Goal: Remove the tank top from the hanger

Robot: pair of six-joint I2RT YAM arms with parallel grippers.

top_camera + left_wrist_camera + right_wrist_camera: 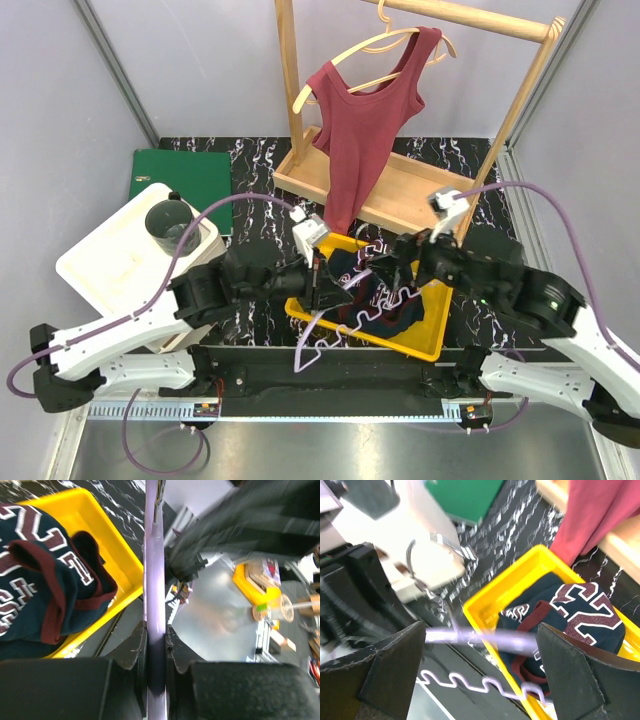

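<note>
Tank top (pixel 365 130): maroon, draped on the wooden hanger (pixel 345 55) on the rack (pixel 290 80), up behind the yellow bin (pixel 425 345); its hem reaches down to just above the bin's far rim.
Second garment: a navy garment (pixel 375 290) with maroon trim and white lettering lies crumpled inside the yellow bin, on no hanger. Whether it is also a tank top cannot be told.
Lavender hanger (pixel 154 580): bare plastic, crossing the near-left edge of the yellow bin, with nothing hanging from it.
Left end effector (pixel 155 635): clamped on the lavender hanger's bar, at the near-left corner of the yellow bin.
Right end effector (pixel 480 647): fingers spread wide and gripping nothing, high over the yellow bin's middle, with the lavender bar passing between them.
Counter (pixel 250 160): black marbled surface under the yellow bin and the rack.
Done: if the navy garment is the one meant, it looks to be already off its hanger and in the yellow bin.
Left: the maroon tank top is not yet off the wooden hanger, and neither arm is near it; the lavender hanger is not yet set down.
</note>
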